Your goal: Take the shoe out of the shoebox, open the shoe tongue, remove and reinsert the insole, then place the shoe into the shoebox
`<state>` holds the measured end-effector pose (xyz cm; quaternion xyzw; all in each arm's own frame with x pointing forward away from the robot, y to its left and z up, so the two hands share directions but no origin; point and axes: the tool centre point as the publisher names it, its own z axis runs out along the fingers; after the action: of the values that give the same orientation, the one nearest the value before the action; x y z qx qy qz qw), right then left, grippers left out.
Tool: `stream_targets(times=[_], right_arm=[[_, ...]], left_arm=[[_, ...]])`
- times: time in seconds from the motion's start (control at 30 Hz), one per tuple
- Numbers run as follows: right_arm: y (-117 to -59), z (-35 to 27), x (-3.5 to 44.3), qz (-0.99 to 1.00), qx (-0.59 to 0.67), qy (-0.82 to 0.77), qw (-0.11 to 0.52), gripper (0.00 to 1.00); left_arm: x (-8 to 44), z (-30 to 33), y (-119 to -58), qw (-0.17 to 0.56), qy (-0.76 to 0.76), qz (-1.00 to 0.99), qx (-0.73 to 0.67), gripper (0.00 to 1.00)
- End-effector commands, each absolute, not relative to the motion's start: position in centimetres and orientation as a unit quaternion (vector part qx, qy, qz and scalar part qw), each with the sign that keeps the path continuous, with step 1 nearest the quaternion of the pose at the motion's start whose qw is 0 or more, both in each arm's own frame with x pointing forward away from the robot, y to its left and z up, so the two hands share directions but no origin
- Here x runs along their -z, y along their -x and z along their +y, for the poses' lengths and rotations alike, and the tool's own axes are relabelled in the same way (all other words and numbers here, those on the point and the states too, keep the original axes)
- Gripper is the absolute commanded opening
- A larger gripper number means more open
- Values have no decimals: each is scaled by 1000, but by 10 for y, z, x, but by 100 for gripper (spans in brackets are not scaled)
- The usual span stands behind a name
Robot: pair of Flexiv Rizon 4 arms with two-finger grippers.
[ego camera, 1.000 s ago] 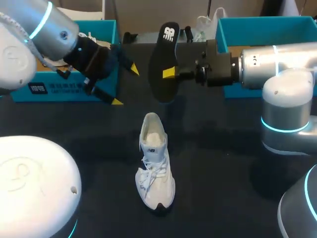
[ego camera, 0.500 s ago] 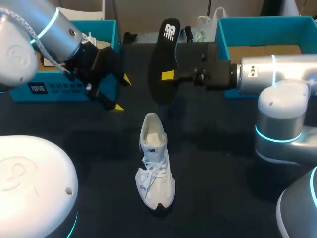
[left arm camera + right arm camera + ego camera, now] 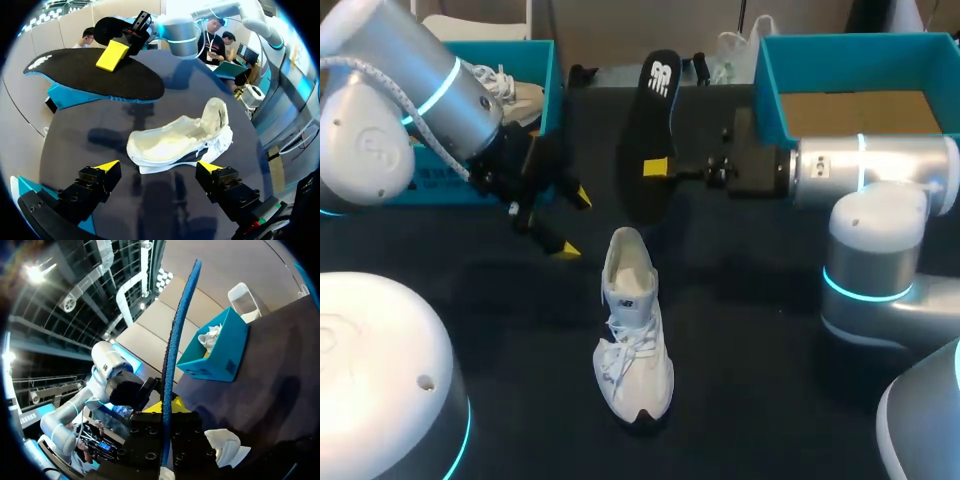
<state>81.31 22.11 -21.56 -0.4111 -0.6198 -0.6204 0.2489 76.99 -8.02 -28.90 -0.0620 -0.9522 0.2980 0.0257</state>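
A white shoe (image 3: 632, 330) stands on the black table, heel toward the back, its opening empty. My right gripper (image 3: 658, 167) is shut on the black insole (image 3: 653, 130) and holds it upright in the air behind the shoe. The right wrist view shows the insole (image 3: 175, 340) edge-on between the right gripper (image 3: 162, 407) fingers. My left gripper (image 3: 574, 223) hangs open just left of the shoe's heel. From the left wrist, the shoe (image 3: 180, 142) lies ahead of the open left gripper (image 3: 159, 167), with the insole (image 3: 95, 75) beyond it.
A teal shoebox (image 3: 535, 70) at the back left holds another white shoe (image 3: 510, 90). A second teal box (image 3: 850, 50) stands at the back right behind my right arm, its cardboard floor bare. Dark table surrounds the shoe.
My left gripper has come down and to the right, closer to the shoe's heel, staying open. The right arm has eased the insole slightly lower. The shoe has not moved.
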Motion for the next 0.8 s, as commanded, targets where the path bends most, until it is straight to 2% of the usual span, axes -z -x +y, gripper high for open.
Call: stream_targets(times=[0.03, 0.43, 0.6, 0.8], right_arm=[[-809, 229, 221, -609, 632, 416, 241, 0], [-811, 237, 232, -610, 637, 406, 242, 0], [-812, 243, 240, -618, 636, 400, 231, 0], [-808, 247, 252, -617, 638, 399, 231, 0]], left_arm=[[296, -84, -773, 27, 63, -952, -300, 100], [315, -82, -766, 53, 56, -951, -299, 100], [323, -79, -760, 37, 53, -955, -290, 100], [332, -78, -756, 59, 49, -940, -332, 100]])
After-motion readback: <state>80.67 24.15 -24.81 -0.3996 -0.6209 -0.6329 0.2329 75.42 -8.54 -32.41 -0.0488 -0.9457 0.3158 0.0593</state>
